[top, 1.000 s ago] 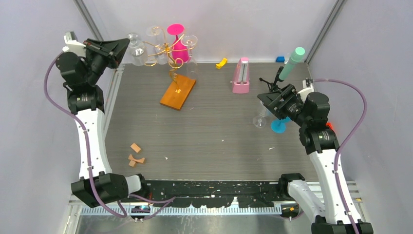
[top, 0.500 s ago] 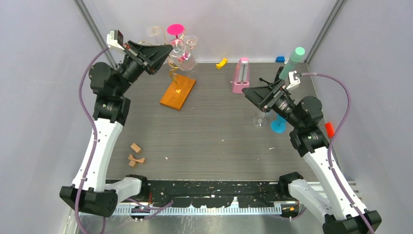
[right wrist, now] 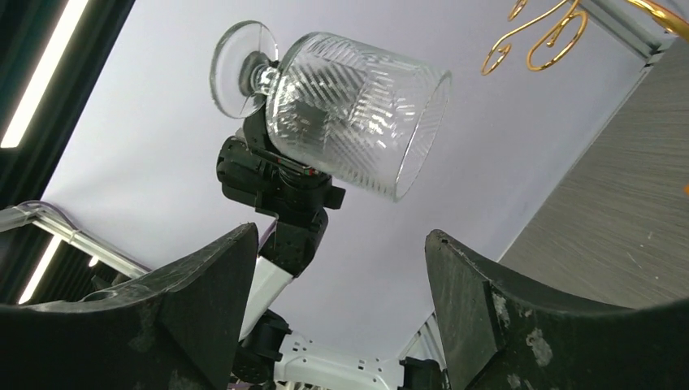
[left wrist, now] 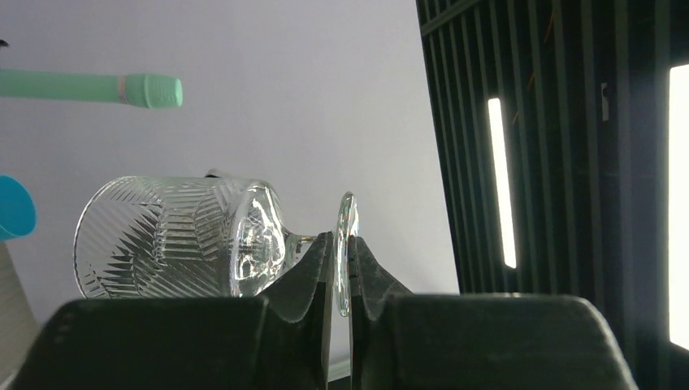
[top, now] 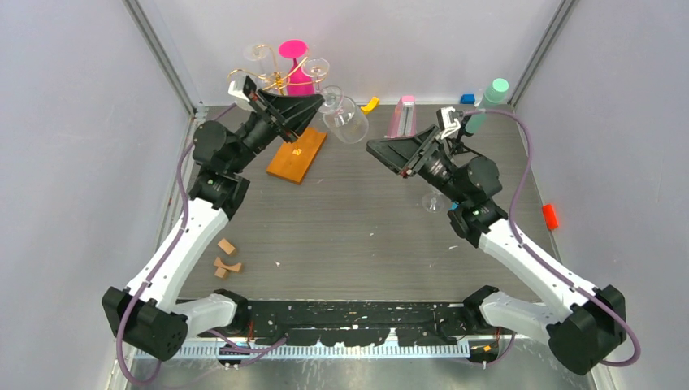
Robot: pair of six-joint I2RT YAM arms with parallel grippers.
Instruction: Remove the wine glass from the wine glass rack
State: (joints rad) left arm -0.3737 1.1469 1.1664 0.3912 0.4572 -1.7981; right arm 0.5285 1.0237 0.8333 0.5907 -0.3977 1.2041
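Wooden blocks [top: 225, 258] lie at the near left of the surface [top: 349, 219]. Along the back are a yellow piece [top: 370, 104], a pink holder [top: 402, 116], a blue block [top: 467, 98] and perhaps a mint-green bottle [top: 492, 91].

Wine glass [top: 345, 122], off the wine glass rack [top: 280, 80]; both at the back left of the table.

Glass: clear, short-stemmed, broad bowl cut with a chevron pattern. It is held in the air on its side, the round foot pinched edge-on in the left gripper [top: 321, 110], mouth pointing away from it, just right of the rack and apart from it. Rack: gold wire, curled spiral arms on a thin upright stem, fixed to a flat orange rectangular base set askew.
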